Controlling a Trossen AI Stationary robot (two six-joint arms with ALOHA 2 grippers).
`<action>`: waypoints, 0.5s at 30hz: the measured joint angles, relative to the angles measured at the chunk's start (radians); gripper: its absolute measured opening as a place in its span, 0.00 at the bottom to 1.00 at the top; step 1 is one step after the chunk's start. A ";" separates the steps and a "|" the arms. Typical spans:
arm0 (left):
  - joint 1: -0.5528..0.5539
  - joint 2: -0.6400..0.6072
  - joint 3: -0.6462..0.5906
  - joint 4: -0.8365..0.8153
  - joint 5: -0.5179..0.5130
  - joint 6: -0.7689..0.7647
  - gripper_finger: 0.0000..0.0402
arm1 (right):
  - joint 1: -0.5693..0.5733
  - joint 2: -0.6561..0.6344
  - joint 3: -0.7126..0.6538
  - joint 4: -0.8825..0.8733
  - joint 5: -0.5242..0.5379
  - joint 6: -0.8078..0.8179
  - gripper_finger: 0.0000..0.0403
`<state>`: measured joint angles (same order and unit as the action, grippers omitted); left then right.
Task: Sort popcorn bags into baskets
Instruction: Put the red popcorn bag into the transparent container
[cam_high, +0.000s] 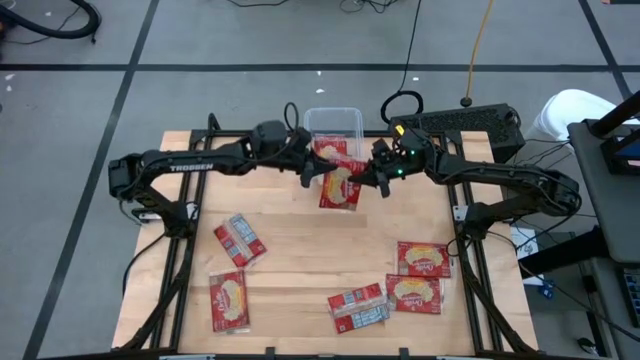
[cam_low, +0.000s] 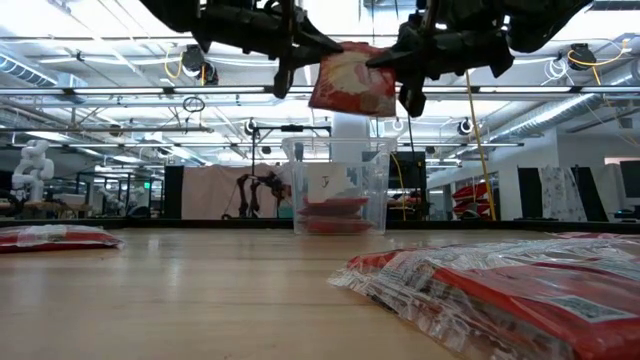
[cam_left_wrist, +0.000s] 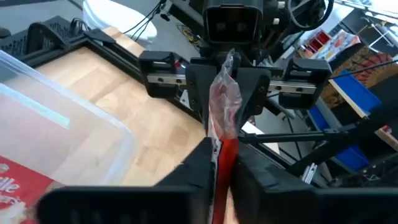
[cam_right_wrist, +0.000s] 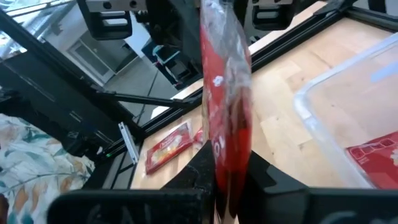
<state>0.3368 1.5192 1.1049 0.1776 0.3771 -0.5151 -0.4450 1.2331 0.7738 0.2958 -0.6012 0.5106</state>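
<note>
Five popcorn bags I count flat on the table; a sixth hangs beside the clear basket, left gripper and right gripper both clamped on it.

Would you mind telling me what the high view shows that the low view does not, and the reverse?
Only the high view shows the five loose popcorn bags spread over the table. Only the low view shows the room behind. Both show one bag held in the air between the left gripper and right gripper, each shut on it.
</note>
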 joint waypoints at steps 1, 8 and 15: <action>0.007 0.000 0.000 0.001 0.011 0.007 0.07 | -0.001 0.000 0.000 0.001 0.003 0.002 0.05; 0.085 0.000 0.000 0.032 0.109 0.009 0.04 | -0.002 0.001 0.000 0.074 0.071 0.096 0.09; 0.210 0.000 -0.001 0.177 0.216 -0.056 0.02 | -0.039 -0.045 0.000 0.088 0.253 0.155 0.31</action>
<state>0.5464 1.5192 1.1042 0.3546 0.5931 -0.5712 -0.4838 1.1884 0.7742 0.3841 -0.3479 0.6659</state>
